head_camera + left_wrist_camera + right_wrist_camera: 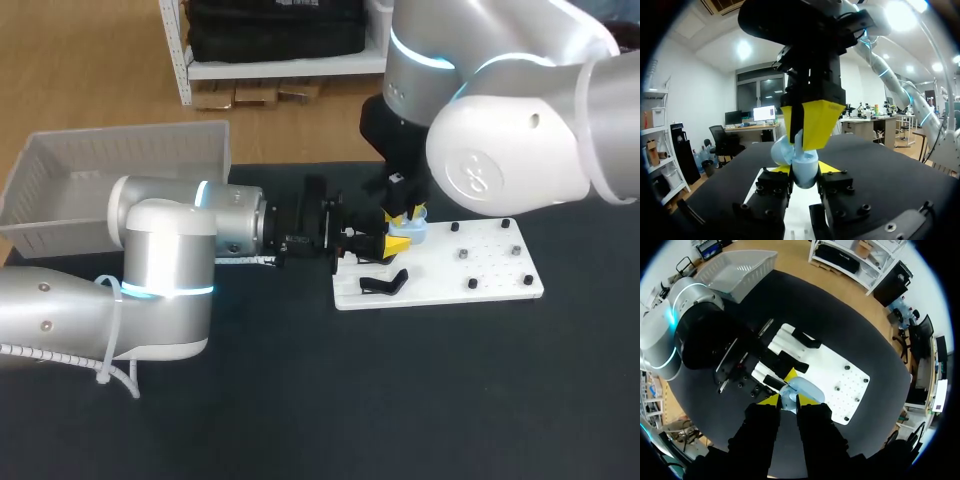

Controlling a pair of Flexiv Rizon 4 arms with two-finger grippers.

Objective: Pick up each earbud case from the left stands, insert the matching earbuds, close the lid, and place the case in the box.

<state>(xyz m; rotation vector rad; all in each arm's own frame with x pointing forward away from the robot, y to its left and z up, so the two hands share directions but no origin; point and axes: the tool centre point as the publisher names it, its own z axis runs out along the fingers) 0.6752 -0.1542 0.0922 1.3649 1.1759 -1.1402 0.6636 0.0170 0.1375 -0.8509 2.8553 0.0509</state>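
Observation:
A light-blue earbud case (pixel 418 230) hangs just above the left end of the white stand board (pixel 480 265). My left gripper (pixel 398 243) comes in level from the left and is shut on the case body (pixel 805 174). My right gripper (pixel 408 214) comes down from above. Its yellow fingers (pixel 815 122) hold an earbud beside the raised lid (pixel 782 150), which stands open. In the right wrist view the case (pixel 807 390) sits just ahead of the right gripper (pixel 789 402). Whether the case holds any earbuds is hidden.
A black stand (pixel 384 283) sits on the board's near left corner. Several small dark pegs (pixel 463 253) dot its right half. A white basket (pixel 120 175) stands at the back left, behind my left arm. The tabletop is a dark mat.

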